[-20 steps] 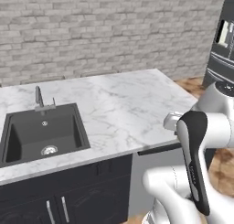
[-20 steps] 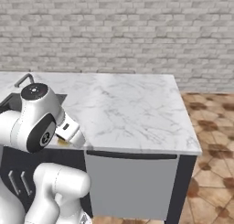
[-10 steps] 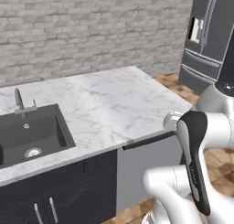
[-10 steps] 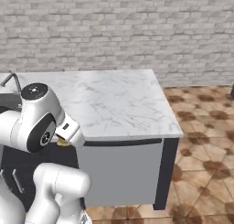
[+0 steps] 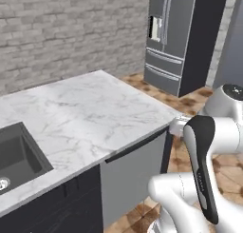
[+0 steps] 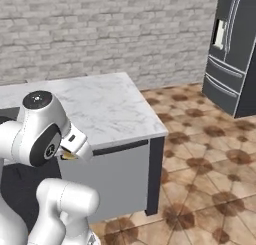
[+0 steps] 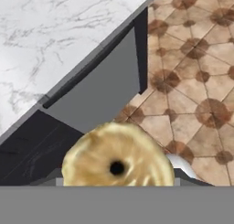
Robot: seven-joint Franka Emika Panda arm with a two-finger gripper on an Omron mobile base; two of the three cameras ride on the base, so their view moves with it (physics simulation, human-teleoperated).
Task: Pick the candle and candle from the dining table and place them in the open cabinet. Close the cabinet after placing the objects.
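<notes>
A pale yellow candle [image 7: 117, 161] with a dark wick hole sits at the bottom of the hand view, end-on, with my gripper shut on it. In the right base view a yellow bit of the candle [image 6: 69, 156] peeks out under my gripper [image 6: 73, 148], which hangs just off the front edge of the kitchen island [image 6: 107, 106]. The island's marble top [image 5: 95, 113] carries the black sink [image 5: 16, 156] at the far left, and its grey dishwasher front [image 7: 98, 93] faces me. The cabinet is out of view.
A dark double-door fridge [image 5: 182, 37] [image 6: 235, 49] stands at the right against the grey brick wall [image 6: 110, 34]. Brown patterned floor tiles [image 6: 200, 164] spread to the right of the island's end.
The whole picture has shifted: the base has turned right, so the sink slid off to the left and the fridge and floor came in. The candle stays in my gripper.
</notes>
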